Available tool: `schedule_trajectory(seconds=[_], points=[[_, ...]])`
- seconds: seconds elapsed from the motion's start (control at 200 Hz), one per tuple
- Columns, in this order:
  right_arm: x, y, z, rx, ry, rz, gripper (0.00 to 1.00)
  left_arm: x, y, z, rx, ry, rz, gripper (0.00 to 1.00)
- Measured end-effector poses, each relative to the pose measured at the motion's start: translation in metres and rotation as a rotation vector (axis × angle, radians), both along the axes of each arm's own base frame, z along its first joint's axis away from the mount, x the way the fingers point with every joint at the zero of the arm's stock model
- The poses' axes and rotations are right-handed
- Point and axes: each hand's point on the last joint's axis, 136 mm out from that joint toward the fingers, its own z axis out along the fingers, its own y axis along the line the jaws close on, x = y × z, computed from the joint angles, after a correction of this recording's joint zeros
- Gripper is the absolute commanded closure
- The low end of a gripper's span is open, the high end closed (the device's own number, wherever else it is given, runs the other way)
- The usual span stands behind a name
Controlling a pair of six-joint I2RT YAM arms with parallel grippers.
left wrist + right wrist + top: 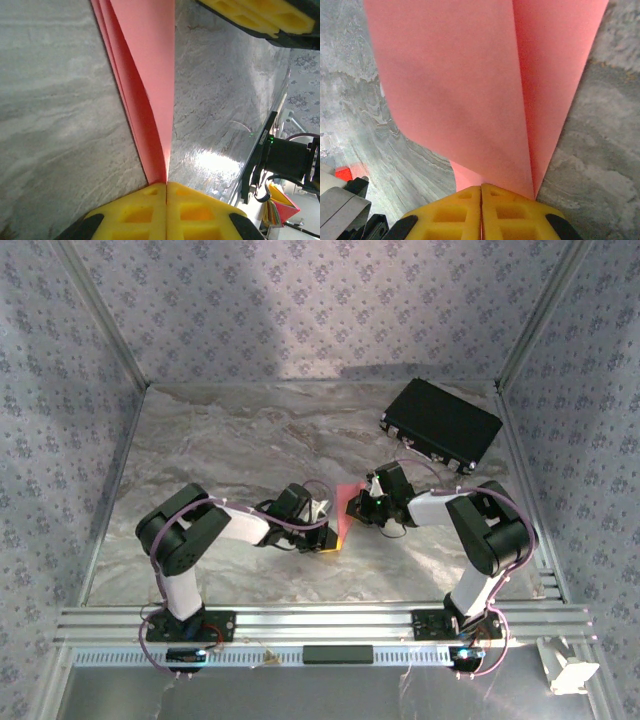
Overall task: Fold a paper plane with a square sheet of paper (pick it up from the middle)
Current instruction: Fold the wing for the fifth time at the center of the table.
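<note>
The square sheet of paper is a salmon-pink folded shape resting on the table between both grippers. In the left wrist view the paper runs away from the yellow jaws as a narrow creased fold. My left gripper is shut on its near end. In the right wrist view the paper spreads wide, with a crease down its right side. My right gripper is shut on its lower edge. From above, the left gripper and right gripper stand close together. The paper plane is being made from this sheet.
A black rectangular case lies at the back right of the marble table. A small red block sits low on the left of the right wrist view. A stack of coloured sheets lies beyond the table's rail.
</note>
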Motion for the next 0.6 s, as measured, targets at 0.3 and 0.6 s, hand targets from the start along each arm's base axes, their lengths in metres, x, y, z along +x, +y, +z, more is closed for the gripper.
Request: schedule_trajectory(seconds=[0.3, 0.6], points=[[0.000, 0.000, 0.000, 0.000, -0.001, 0.000, 0.90, -0.028, 0.017, 0.007, 0.049, 0.043, -0.022, 0.89], [0.000, 0.000, 0.000, 0.000, -0.001, 0.000, 0.90, -0.001, -0.003, 0.048, -0.017, -0.051, 0.007, 0.94]])
